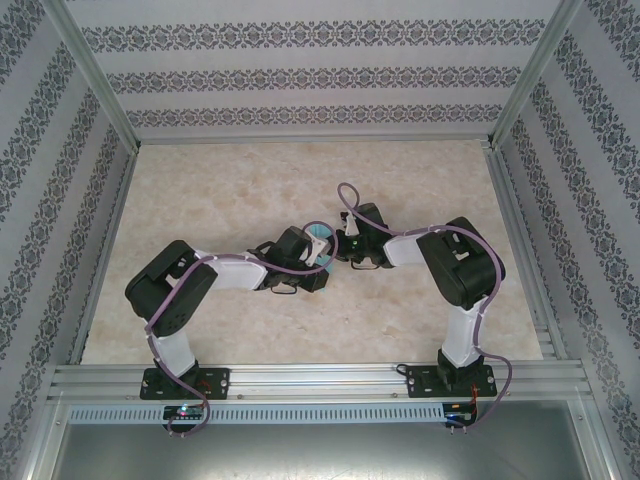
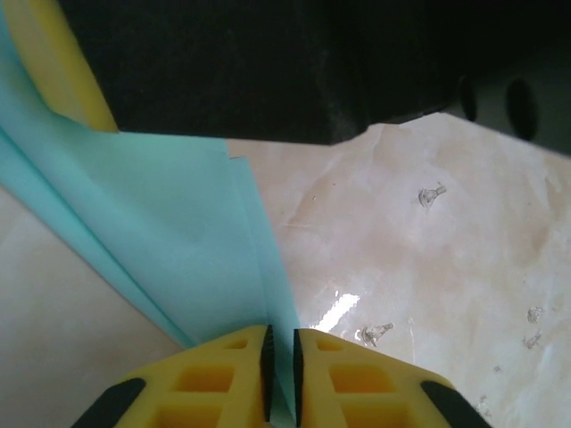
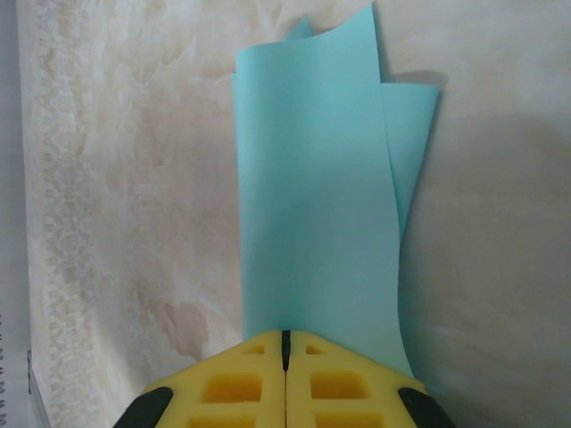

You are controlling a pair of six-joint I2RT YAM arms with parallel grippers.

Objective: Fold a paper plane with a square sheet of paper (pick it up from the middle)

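Clamping the folded teal-blue paper sheet (image 3: 312,223) with the right fingers (image 3: 241,383) over the marbled tabletop (image 3: 125,178), barely gapping the left fingers (image 2: 214,383) around its edge, grip unclear. Maybe risking it slipping, skewing the crease.

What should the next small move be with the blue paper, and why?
Probably open the left gripper wider and ease it back off the square sheet of paper. Its jaws stand slightly apart with the paper's edge between them, while the right gripper is shut on the folded sheet, so the right one alone can likely hold it.
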